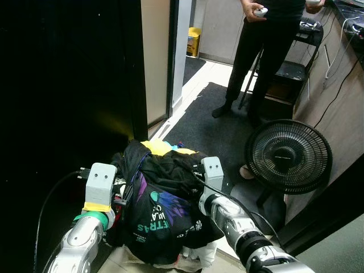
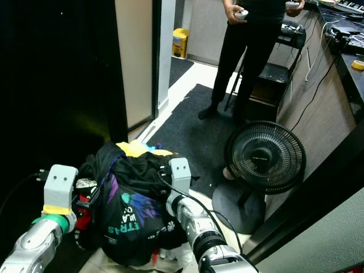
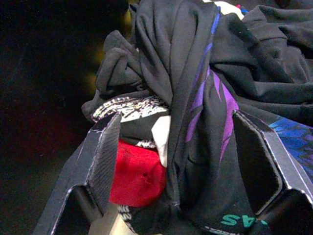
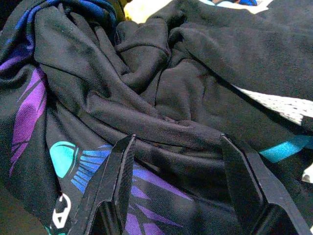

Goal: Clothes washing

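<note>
Clothes [image 1: 162,199], a dark bundle with a yellow piece on top, sit pressed between both arms in front of the robot, over a pale floor strip beside a black carpet [image 1: 210,122]. Left gripper [image 3: 188,156] and right gripper [image 4: 178,183] have fingers spread wide against the cloth, which bulges between them. A fan [image 1: 288,156] stands close on the right; a person [image 1: 259,54] stands beyond, in the way ahead. Inverted teal lettering on a shirt reads partly "ETRAS".
</note>
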Motion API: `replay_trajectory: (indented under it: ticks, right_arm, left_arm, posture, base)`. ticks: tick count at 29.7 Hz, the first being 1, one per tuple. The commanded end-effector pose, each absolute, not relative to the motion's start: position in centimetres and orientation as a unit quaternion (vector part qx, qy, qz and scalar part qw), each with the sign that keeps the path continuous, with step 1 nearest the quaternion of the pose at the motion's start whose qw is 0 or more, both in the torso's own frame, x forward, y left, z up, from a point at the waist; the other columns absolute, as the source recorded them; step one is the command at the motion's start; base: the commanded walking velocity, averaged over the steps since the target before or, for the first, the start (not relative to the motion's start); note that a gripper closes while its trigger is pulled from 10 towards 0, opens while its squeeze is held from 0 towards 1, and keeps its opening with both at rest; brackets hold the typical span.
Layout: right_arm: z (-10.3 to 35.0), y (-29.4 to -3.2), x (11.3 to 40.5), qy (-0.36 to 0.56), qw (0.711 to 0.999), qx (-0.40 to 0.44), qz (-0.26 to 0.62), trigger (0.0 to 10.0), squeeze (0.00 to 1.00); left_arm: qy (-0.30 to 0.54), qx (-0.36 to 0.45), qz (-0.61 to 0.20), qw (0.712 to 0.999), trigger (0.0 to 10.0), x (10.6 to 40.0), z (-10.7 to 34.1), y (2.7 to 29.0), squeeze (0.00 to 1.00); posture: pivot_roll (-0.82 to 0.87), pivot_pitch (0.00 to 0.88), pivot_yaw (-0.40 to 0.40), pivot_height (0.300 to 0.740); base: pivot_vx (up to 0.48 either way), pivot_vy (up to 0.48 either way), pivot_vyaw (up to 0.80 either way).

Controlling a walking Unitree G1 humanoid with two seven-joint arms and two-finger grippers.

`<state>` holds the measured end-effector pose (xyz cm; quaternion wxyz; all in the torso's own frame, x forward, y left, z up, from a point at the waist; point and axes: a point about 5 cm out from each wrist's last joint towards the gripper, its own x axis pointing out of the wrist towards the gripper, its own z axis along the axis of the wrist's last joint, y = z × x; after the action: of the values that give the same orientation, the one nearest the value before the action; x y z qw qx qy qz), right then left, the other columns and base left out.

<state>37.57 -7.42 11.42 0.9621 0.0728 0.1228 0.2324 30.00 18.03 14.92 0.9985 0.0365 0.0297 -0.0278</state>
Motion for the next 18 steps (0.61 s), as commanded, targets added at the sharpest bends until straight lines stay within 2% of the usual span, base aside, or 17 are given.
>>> replay_trajectory:
  ticks: [1,3,6,9,18]
  right_arm:
    - [10.8,-6.9,37.2,0.142,0.954,0.086,0.250,10.0,0.00]
    - [10.8,-6.6,37.1,0.142,0.949,0.094,0.267,10.0,0.00]
    - [10.6,-5.4,36.5,0.136,0.936,0.059,0.320,10.0,0.00]
    - [9.8,-4.4,35.8,0.145,0.929,0.038,0.338,10.0,0.00]
    - [8.8,-4.2,35.4,0.172,0.932,0.049,0.317,10.0,0.00]
  left_arm:
    - [0.044,0.037,-0.028,0.998,10.0,29.6,14.4,17.9,0.00]
    - [0.045,0.037,-0.028,0.998,10.0,29.5,14.3,18.0,0.00]
    - [0.047,0.038,-0.028,0.998,10.0,29.3,14.3,17.9,0.00]
    - [0.047,0.037,-0.028,0.998,10.0,29.2,14.4,17.8,0.00]
    - [0.053,0.039,-0.025,0.998,10.0,28.5,14.3,18.0,0.00]
  posture:
    - [0.09,0.240,-0.001,0.740]
    - [0.09,0.240,-0.001,0.740]
    - [0.09,0.242,-0.002,0.740]
    - [0.11,0.257,-0.008,0.740]
    - [0.13,0.294,-0.004,0.740]
  base:
    - [0.000,0.000,0.00]
    - [0.000,0.000,0.00]
    - [0.000,0.000,0.00]
    - [0.000,0.000,0.00]
    - [0.000,0.000,0.00]
